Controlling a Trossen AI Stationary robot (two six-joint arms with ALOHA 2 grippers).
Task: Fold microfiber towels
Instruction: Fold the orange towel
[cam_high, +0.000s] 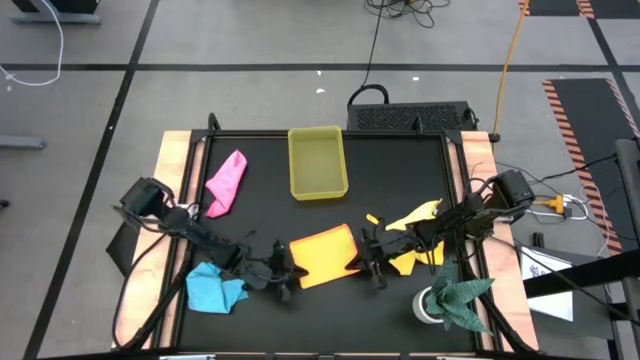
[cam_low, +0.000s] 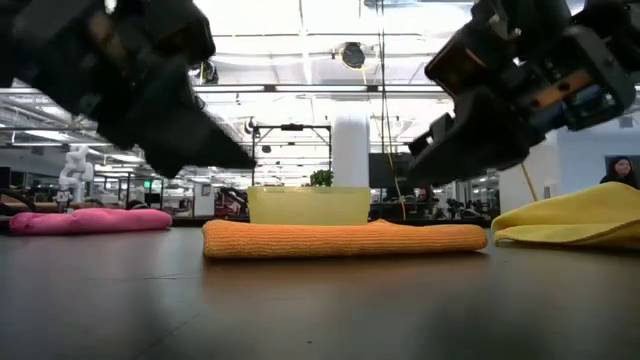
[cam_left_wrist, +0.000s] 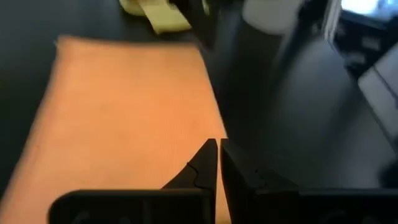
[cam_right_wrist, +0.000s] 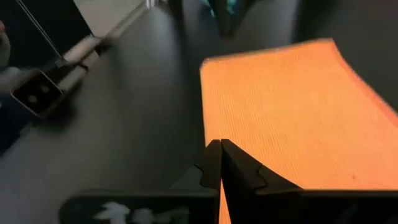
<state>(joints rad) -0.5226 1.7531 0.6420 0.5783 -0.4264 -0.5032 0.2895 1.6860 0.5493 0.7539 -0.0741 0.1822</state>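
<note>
An orange towel (cam_high: 322, 255) lies flat as a folded rectangle at the table's middle, near the front. My left gripper (cam_high: 293, 272) hovers shut over its left edge (cam_left_wrist: 186, 124). My right gripper (cam_high: 366, 262) hovers shut over its right edge (cam_right_wrist: 261, 112). In the low view both stand above the towel (cam_low: 345, 238), clear of it. A pink towel (cam_high: 227, 182) lies bunched at the far left. A light blue towel (cam_high: 213, 288) lies crumpled at the near left, and a yellow towel (cam_high: 415, 235) is spread loosely to the right.
A translucent yellow tray (cam_high: 317, 162) stands at the far middle of the black mat. A green leafy plant stands in a white pot at the near right. Wooden borders (cam_high: 175, 150) edge the table on both sides.
</note>
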